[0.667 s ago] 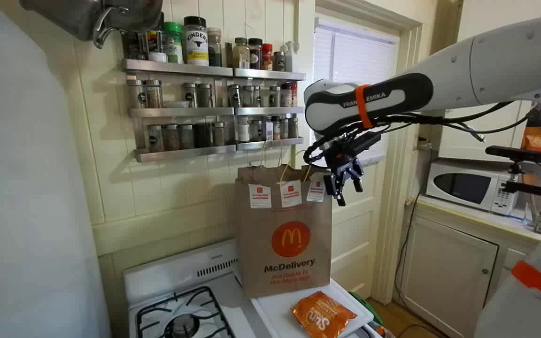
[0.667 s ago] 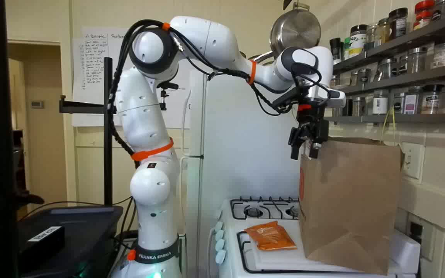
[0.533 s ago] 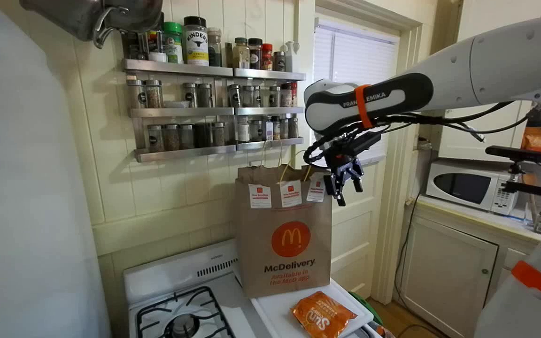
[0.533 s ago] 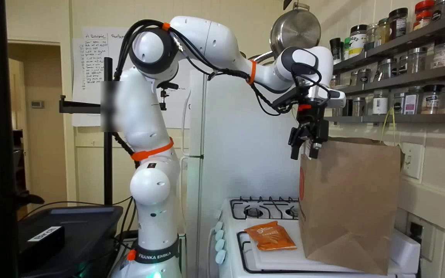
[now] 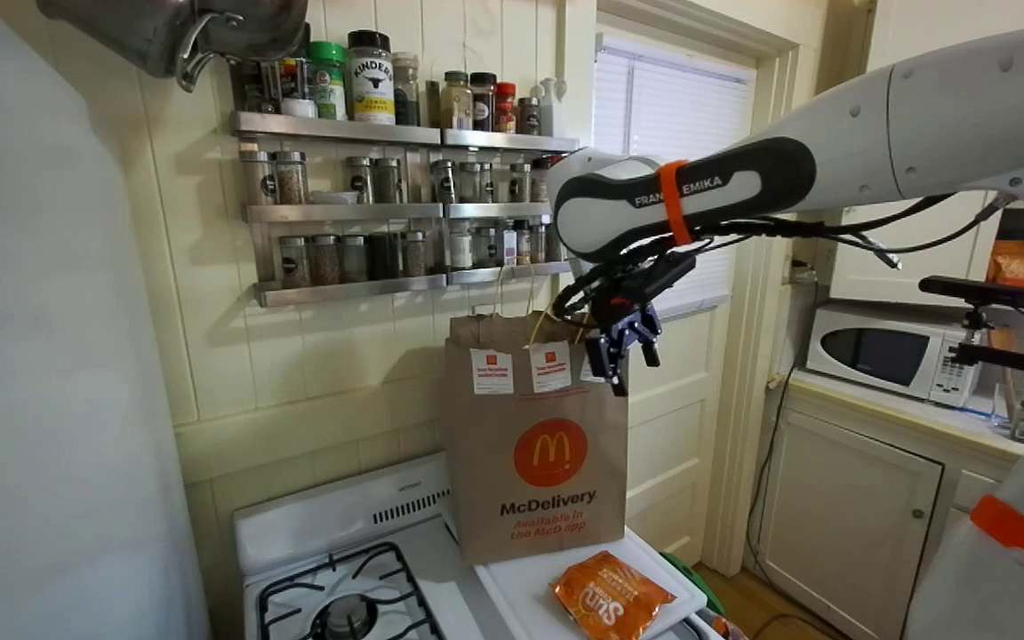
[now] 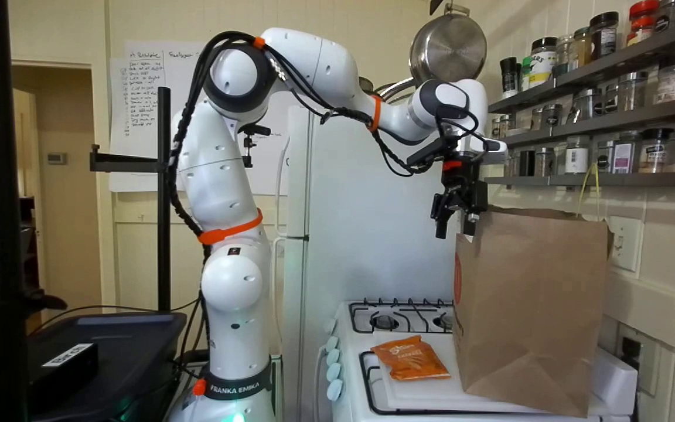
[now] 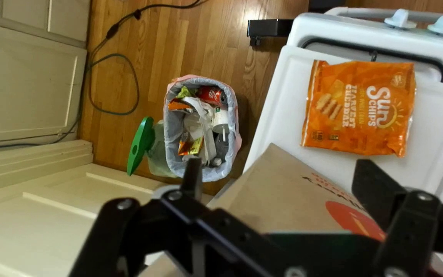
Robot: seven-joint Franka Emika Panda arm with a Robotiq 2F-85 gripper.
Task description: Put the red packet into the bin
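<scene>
Points a black claw (image 6: 454, 229) downward, with fingers (image 7: 371, 186) spread apart, near the top of a tall brown paper bag (image 6: 537, 305). Has the red packet (image 7: 360, 109) lying flat well below the claw, on a white board (image 7: 283, 127) atop the stove (image 7: 333, 29). Has the bin (image 7: 170, 130), holding litter (image 7: 196, 127), farther below the claw, on the wooden floor (image 7: 167, 46).

In an exterior view, a bright blind (image 5: 676, 116) glows behind the claw (image 5: 635, 373), with soft shadow on the wall (image 5: 423, 364) farther back; in the wrist view, the claw is dark and out-of-focus, and glare whitens the floor (image 7: 258, 9) well beyond it.
</scene>
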